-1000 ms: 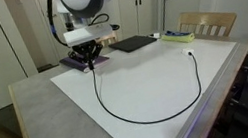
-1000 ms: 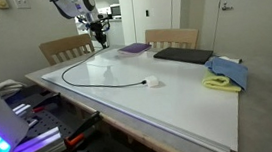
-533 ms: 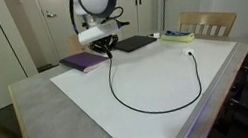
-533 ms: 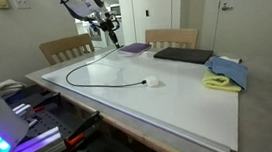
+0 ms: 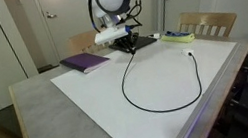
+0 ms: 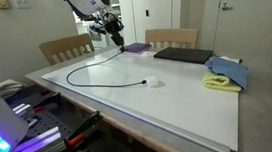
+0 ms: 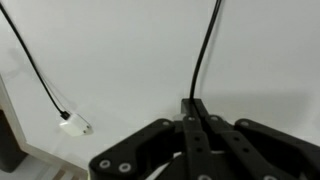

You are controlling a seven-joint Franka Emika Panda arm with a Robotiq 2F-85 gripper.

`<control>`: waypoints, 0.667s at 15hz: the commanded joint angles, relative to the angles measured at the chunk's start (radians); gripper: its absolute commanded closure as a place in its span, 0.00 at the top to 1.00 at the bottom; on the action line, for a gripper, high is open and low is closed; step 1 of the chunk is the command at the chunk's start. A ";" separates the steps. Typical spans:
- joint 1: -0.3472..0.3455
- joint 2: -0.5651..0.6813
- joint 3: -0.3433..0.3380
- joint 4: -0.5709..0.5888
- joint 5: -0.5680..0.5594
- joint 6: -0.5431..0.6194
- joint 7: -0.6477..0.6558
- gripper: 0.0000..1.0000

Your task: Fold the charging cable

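In an exterior view, my jaws hang over the far side of the table [image 5: 76, 113], clamped on one end of the charging cable [image 5: 124, 89]. The cable drops and loops across the white top to its plug [image 5: 191, 55]. If I carry my end too fast, I may drag the whole loop instead of folding it.

In an exterior view, the cable [image 6: 102, 85] bulges toward the table edge, where a careless sweep could tip it over.

In the wrist view, the jaws pinch the cable [image 7: 205, 50] at their very tips. A cord this thin could slip free, I judge.
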State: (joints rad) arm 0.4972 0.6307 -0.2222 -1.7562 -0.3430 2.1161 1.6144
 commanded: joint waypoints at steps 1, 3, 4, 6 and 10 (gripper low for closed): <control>-0.054 -0.133 0.037 -0.168 -0.008 -0.015 0.182 0.01; -0.076 -0.187 0.051 -0.250 -0.001 0.002 0.297 0.01; -0.087 -0.213 0.059 -0.292 0.002 0.013 0.357 0.01; -0.111 -0.272 0.078 -0.378 0.007 0.035 0.478 0.01; -0.158 -0.262 0.130 -0.370 -0.017 0.022 0.567 0.04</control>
State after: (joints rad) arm 0.3923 0.3695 -0.1468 -2.1319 -0.3387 2.1479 2.1673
